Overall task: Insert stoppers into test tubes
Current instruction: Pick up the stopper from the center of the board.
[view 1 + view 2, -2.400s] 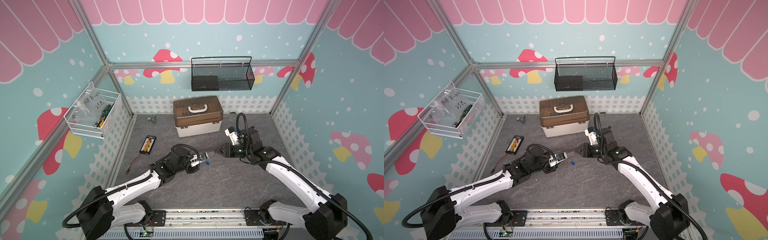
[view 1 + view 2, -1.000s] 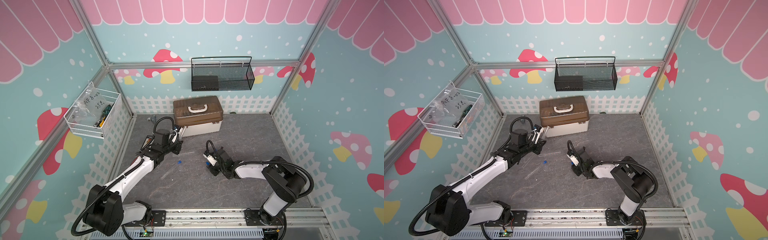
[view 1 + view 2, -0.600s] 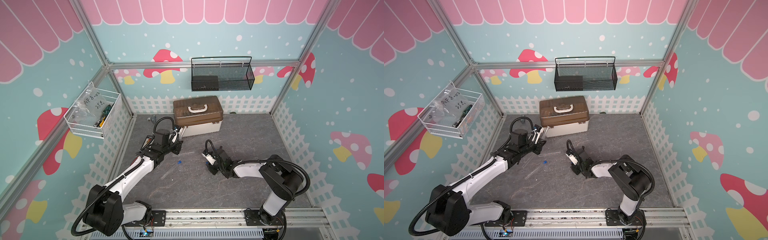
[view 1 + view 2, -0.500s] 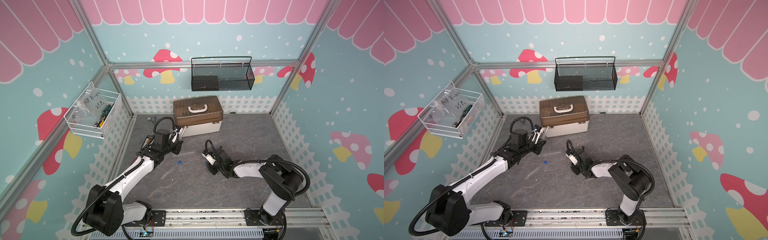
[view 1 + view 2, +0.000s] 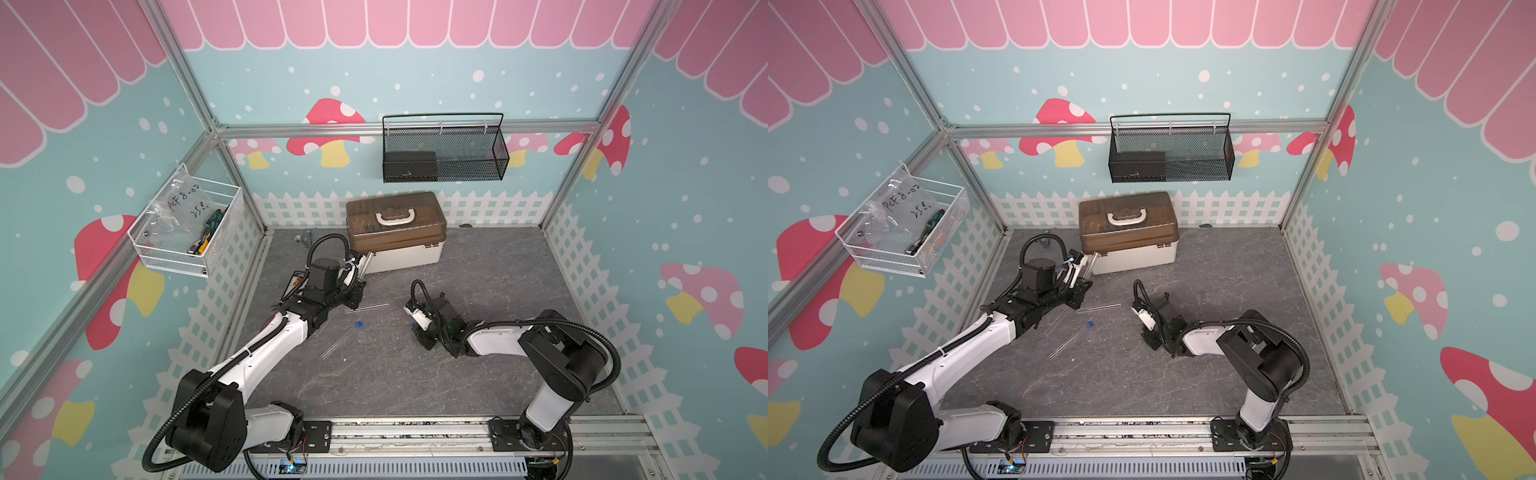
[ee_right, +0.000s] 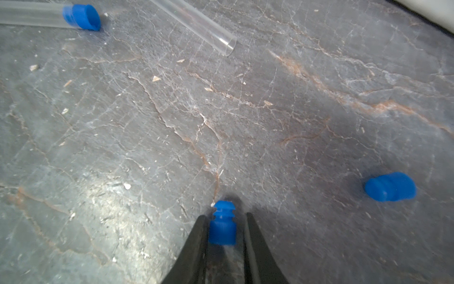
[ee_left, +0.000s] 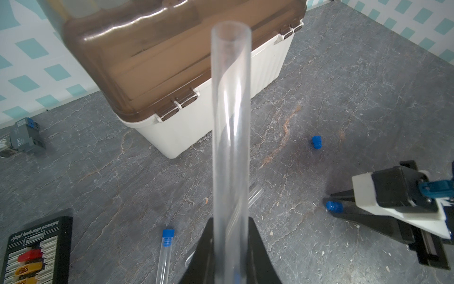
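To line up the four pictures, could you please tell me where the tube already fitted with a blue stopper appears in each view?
Top view: stoppered tube lies slanted, left of centre.
Top view: same spot.
Left wrist: bottom edge, right of the black board.
Right wrist: upper left corner.
Shared landmark: the open tube lying beside it.

My left tool [image 7: 231, 221] has left mid-table, where it met the other, and now sits out toward 10 o'clock by the toolbox [image 5: 395, 232] corner, clamped on a clear tube [image 7: 231, 123] held open end up. The stoppered tube [image 5: 340, 340] that was between them now lies on the table [image 5: 498, 291], at 9 o'clock from centre. My right tool [image 6: 222, 221] has dropped low at centre and straddles a loose stopper [image 6: 222, 228], jaws part open, narrower than before.
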Available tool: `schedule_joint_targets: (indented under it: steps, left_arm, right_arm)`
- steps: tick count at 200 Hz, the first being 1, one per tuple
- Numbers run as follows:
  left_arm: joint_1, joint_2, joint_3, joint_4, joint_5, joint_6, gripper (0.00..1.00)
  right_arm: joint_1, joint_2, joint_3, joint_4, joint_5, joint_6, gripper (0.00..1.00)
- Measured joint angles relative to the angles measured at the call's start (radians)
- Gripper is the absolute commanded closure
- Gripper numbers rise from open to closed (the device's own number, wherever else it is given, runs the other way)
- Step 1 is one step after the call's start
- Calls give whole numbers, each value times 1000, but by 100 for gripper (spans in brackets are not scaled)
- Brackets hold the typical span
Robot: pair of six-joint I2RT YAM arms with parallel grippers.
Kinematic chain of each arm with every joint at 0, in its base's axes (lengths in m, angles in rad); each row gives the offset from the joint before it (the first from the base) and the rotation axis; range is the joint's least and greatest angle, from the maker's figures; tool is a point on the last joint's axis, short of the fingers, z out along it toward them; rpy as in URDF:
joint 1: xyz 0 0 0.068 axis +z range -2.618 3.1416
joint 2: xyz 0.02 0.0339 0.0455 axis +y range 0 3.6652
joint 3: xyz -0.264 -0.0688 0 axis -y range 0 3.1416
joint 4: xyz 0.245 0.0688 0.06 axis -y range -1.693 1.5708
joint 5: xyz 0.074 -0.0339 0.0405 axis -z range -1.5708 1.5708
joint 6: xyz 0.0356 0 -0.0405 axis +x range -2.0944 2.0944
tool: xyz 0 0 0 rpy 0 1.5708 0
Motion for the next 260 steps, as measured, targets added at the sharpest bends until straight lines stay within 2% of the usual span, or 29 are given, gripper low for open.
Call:
schedule_joint_targets:
  steps: [46, 105, 153, 180, 216, 260]
  left_arm:
    - [0, 0, 0, 0, 0, 4, 100]
    - [0, 0, 0, -1, 0, 8, 100]
    - [-8, -23, -14, 13, 0, 47, 100]
    - [-61, -76, -67, 53, -2, 127, 100]
    - [-163, -177, -214, 138, 13, 327, 100]
    - [-189, -230, -291, 176, 45, 525, 100]
  right_arm:
    - [0, 0, 0, 0, -2, -1, 83]
    - [0, -8, -5, -5, -2, -1, 86]
    - [0, -117, -40, -68, -33, -1, 86]
    - [0, -256, -44, -142, -76, -11, 86]
    - [0, -459, -26, -318, -132, -33, 87]
    - [0, -605, 92, -606, -190, -55, 87]
